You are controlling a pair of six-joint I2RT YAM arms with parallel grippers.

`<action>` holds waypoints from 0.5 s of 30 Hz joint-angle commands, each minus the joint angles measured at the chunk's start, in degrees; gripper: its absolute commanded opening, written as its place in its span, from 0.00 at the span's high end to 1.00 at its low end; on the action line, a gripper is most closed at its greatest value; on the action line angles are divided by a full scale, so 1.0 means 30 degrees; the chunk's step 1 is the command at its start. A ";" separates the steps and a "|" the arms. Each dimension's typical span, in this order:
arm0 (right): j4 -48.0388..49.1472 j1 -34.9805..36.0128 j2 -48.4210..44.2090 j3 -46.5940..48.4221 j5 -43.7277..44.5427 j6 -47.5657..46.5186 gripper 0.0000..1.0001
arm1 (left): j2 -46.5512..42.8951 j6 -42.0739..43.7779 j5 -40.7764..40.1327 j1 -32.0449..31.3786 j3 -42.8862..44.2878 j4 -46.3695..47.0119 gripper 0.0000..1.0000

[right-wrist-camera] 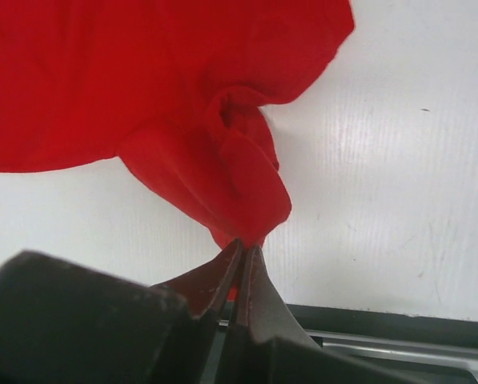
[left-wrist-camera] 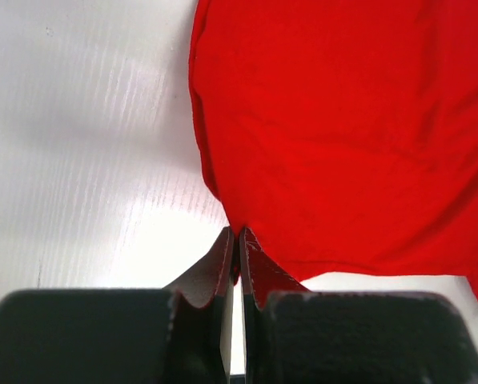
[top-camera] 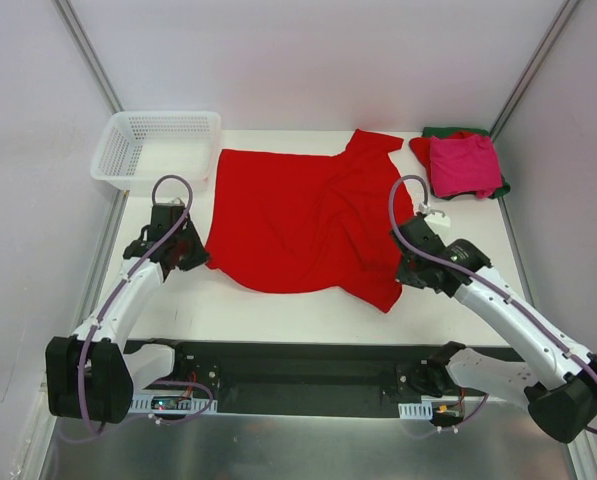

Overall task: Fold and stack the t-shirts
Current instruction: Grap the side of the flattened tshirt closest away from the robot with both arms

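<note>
A bright red t-shirt (top-camera: 298, 215) lies spread and rumpled across the middle of the white table (top-camera: 278, 315). My left gripper (top-camera: 200, 256) is shut on its near left edge; the left wrist view shows the fingertips (left-wrist-camera: 237, 234) pinching the hem of the red cloth (left-wrist-camera: 343, 120). My right gripper (top-camera: 402, 262) is shut on a bunched fold at the shirt's right side, and in the right wrist view the cloth (right-wrist-camera: 239, 184) gathers into the closed tips (right-wrist-camera: 245, 244). At the back right a magenta-pink t-shirt (top-camera: 465, 165) sits folded on a red one (top-camera: 419, 150) and a dark green one (top-camera: 448, 131).
A white mesh basket (top-camera: 158, 148) stands at the back left corner, close to the red shirt's far left corner. Angled side walls with metal rails bound the table on both sides. The black base rail (top-camera: 298, 375) with the arm mounts runs along the near edge.
</note>
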 commanded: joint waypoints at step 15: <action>-0.1543 -0.5274 -0.1371 0.1392 0.1336 -0.3178 0.99 | -0.1291 0.1475 0.0095 0.2250 0.1102 -0.1890 1.00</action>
